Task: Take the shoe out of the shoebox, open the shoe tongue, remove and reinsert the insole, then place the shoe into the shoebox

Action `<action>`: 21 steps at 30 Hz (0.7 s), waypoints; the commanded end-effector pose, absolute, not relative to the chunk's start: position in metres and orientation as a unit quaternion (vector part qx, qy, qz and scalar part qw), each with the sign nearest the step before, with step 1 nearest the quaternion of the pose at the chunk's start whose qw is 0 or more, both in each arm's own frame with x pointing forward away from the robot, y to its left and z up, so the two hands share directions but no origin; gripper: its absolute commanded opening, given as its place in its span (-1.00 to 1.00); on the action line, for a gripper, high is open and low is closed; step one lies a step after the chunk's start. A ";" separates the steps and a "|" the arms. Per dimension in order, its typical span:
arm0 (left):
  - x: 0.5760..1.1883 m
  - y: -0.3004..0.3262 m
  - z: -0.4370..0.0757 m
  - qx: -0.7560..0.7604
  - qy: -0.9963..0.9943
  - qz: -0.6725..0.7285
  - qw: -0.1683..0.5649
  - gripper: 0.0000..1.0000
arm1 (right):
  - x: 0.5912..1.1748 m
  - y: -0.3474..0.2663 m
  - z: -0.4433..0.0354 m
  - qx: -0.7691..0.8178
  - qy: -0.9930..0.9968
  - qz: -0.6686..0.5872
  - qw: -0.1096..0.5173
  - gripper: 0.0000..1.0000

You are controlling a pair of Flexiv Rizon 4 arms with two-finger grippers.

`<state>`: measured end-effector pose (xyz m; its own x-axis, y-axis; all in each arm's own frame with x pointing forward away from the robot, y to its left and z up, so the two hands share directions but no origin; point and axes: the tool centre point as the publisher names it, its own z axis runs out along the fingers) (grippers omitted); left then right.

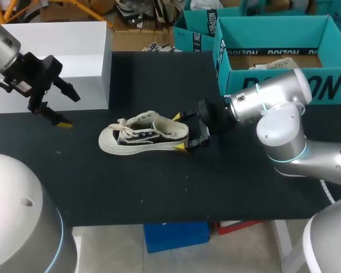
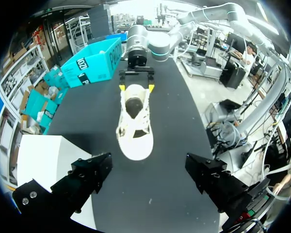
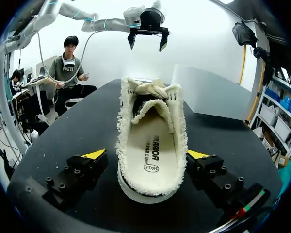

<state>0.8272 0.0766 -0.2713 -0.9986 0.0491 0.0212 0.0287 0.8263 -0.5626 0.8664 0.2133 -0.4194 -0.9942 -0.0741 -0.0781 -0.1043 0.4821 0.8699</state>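
The canvas shoe (image 1: 143, 135) is set upright mid-table, toe toward 9 o'clock, its heel straddled by the right gripper (image 1: 179, 132), spread wide and unclamped. The left gripper (image 1: 65, 107) is held spread and empty at 9 o'clock.

Head camera looks down on the table (image 1: 159, 193) from high behind. Left wrist camera faces the shoe (image 2: 135, 121) toe-on from afar, right wrist camera close at its heel
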 end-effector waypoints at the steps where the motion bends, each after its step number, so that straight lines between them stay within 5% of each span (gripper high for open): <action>1: 0.827 0.077 -0.273 -0.021 -0.955 0.294 0.015 1.00 | 0.865 0.220 -0.427 -0.048 0.860 0.507 0.015 1.00; 21: 0.827 0.077 -0.273 -0.021 -0.955 0.294 0.015 1.00 | 0.875 0.216 -0.430 -0.040 0.865 0.499 0.018 1.00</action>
<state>0.8272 0.0766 -0.2713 -0.9986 0.0491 0.0212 0.0287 0.8262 -0.5626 0.8735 0.2155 -0.4303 -0.9960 -0.0501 -0.0735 -0.0887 0.4945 0.8647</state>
